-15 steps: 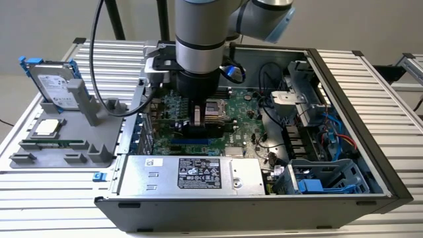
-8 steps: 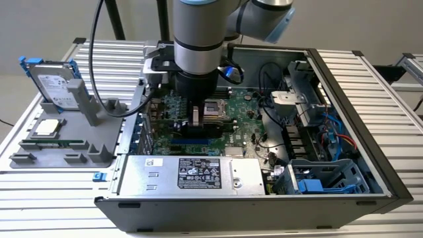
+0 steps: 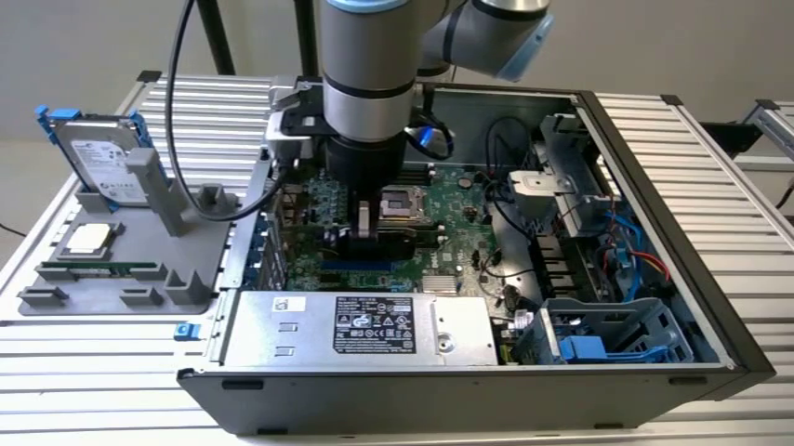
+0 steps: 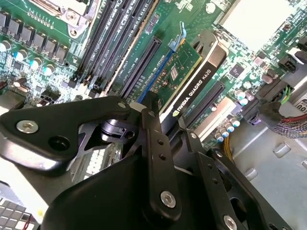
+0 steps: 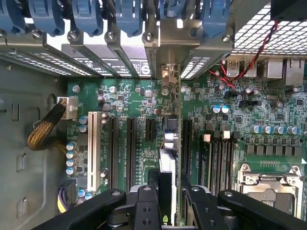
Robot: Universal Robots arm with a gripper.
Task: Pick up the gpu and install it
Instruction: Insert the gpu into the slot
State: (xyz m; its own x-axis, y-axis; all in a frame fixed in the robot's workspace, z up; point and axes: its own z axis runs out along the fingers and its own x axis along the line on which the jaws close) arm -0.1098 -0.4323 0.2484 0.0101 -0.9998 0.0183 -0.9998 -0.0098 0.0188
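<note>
Inside the open black computer case, the silver power supply box walls the near side; green motherboard lies open.

Gpu showing matt green circuit board, glossy black plastic shroud. Gripper looking matt black metal. Computer case wearing dull grey sheet metal.

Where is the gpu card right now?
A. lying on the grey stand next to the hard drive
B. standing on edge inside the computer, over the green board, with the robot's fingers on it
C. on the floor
B: in the second wrist view the gpu stands on edge at a motherboard slot, and the gripper has its fingers around its near edge.
</note>
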